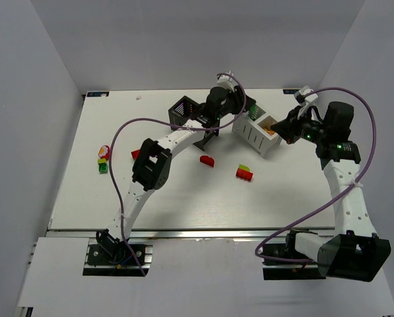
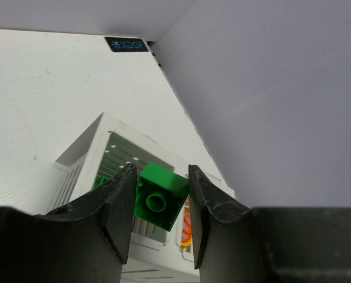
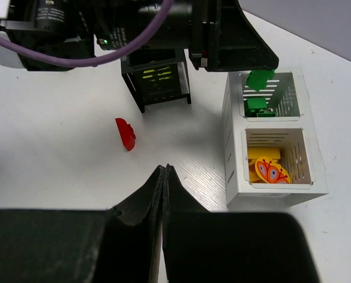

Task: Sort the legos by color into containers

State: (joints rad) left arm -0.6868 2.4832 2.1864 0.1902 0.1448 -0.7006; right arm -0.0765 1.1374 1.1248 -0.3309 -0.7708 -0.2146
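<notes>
Across the white table [image 1: 184, 205] several legos [image 1: 244, 173] lie unsorted, while my left gripper [image 2: 161, 183] clamps a green brick [image 2: 158, 203] over the white bin [image 3: 234, 177], my right gripper [image 3: 164, 172] pinched together, empty.

Here are a green brick [image 2: 161, 200], white bin [image 3: 234, 171], black bin [image 3: 156, 88]

- White table [image 1: 184, 198], pale and flat.
- Far centre: black bin [image 1: 182, 107], with white bin [image 1: 251, 135] to its right.
- Middle: red curved brick [image 1: 207, 160], red-green stack [image 1: 244, 173] near it.
- Left: mixed-colour bricks [image 1: 103, 160], clustered.
</notes>
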